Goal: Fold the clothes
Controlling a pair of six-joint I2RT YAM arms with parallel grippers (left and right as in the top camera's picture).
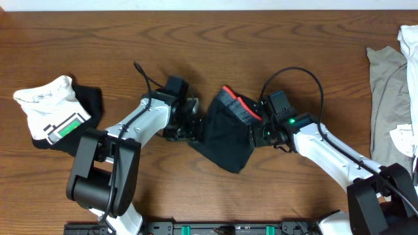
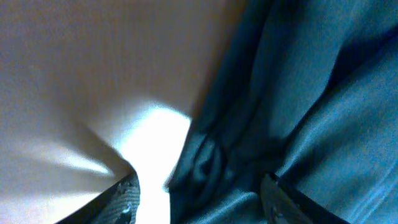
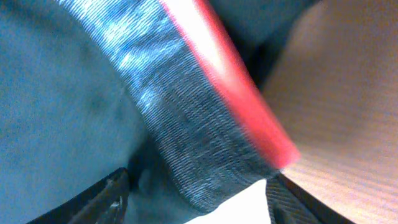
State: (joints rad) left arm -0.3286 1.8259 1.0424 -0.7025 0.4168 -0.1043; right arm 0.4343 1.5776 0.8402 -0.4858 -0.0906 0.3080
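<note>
Overhead: one black pants (image 1: 225, 137) between left gripper (image 1: 191, 128), right gripper (image 1: 257, 134); one beige top (image 1: 388, 98).

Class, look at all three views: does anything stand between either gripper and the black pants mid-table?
Nothing visible does. Overhead, the left gripper and right gripper sit at opposite edges of the black pants, and each wrist view shows the fabric between the jaws.
</note>
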